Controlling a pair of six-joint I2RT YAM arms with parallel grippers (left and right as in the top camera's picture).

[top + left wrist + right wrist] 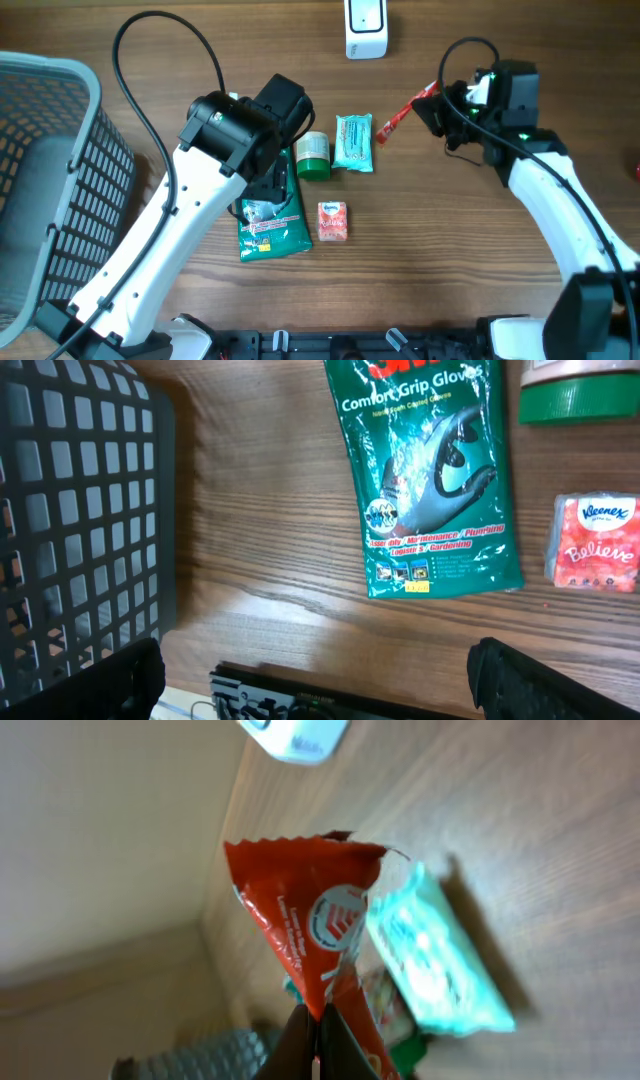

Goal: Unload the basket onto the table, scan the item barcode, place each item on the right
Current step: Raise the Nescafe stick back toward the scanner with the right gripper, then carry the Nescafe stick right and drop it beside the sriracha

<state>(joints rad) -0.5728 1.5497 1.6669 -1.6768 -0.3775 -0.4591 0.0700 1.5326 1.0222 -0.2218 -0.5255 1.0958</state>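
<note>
While pinching a red sachet (405, 112) by one narrow end, clenched tight at the right jaws. Held up off the counter (450, 250), right of the top middle, apart from the white scanner (366, 30) standing at the far edge. From overhead, free end slanting down toward a corner of a teal pack (353, 142). From the right wrist, seen as an orange-red wrapper (310, 920) with a round white logo and a crimped top edge, teal pack (435, 960) lying flat below, scanner (295, 735) blurred beyond.

At the left jaws, spread wide and grasping nothing, hovering above a green glove packet (435, 470) lying flat on the counter. Near that packet's upper right corner, a green-lidded jar (313, 155), just beside the teal pack. To the packet's right, apart from it, a small red tissue pack (595, 542). At the far left, a grey mesh basket (50, 180).
</note>
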